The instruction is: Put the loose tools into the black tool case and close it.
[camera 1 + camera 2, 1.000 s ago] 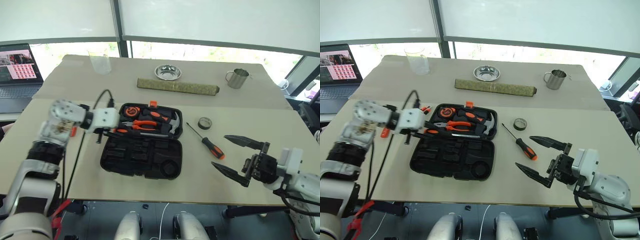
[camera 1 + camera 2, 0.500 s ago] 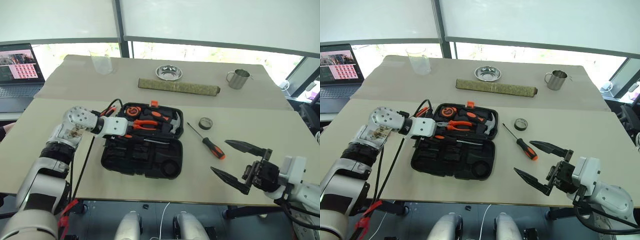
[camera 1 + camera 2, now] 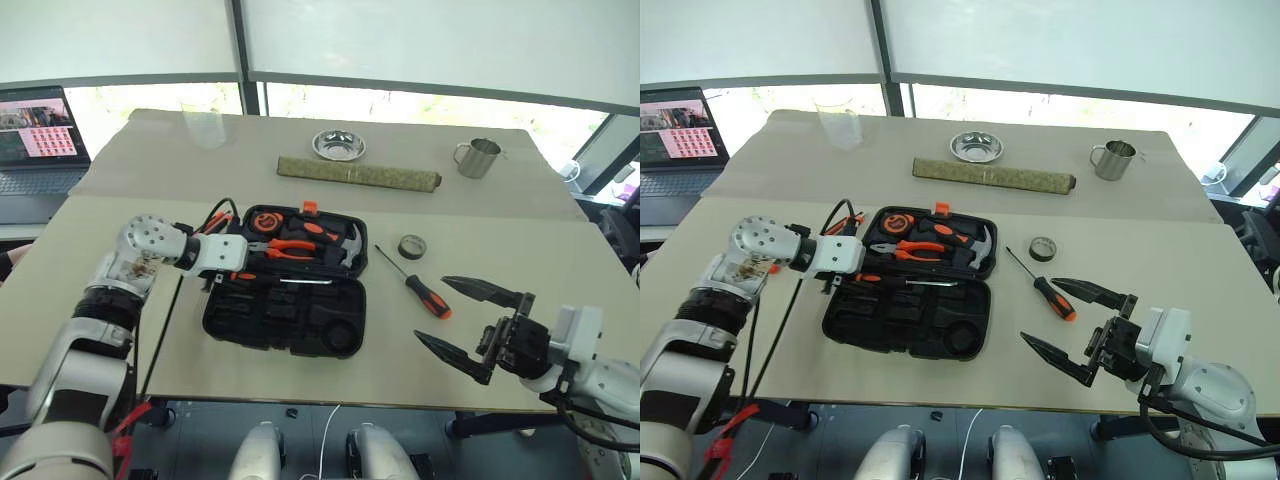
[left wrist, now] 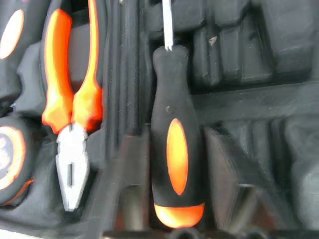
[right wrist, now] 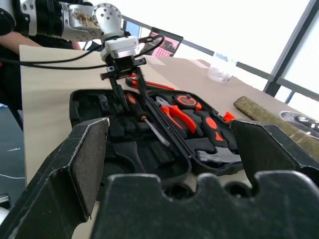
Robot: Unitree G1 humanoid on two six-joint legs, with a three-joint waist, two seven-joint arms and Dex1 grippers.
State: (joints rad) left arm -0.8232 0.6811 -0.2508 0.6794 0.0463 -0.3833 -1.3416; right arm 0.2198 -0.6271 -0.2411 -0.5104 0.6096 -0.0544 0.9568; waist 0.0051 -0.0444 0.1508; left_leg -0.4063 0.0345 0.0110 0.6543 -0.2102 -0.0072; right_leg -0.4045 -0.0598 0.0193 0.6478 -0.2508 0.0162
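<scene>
The black tool case [image 3: 285,318] lies open in the middle of the table. My left gripper [image 3: 236,272] is at its left edge, open. A black-and-orange screwdriver [image 4: 177,149] lies in the case between its fingers [image 4: 132,189], with the shaft pointing right. A second screwdriver [image 3: 428,295] lies on the table to the right of the case. My right gripper [image 3: 432,310] hovers open just in front of it. A small orange-and-black tool [image 5: 149,83] lies on the table by the case's far left corner.
Orange-handled pliers [image 3: 290,250], a hammer [image 3: 340,245] and a tape measure [image 3: 265,221] sit in the case's far half. Behind it are an olive rolled mat [image 3: 357,173], a metal bowl [image 3: 338,145] and a mug [image 3: 474,157], and to its right is a tape roll [image 3: 410,246]. A laptop [image 3: 40,140] stands far left.
My left gripper carried the screwdriver in over the case's left edge, then opened and let it go. The right gripper stayed open in about the same place.
</scene>
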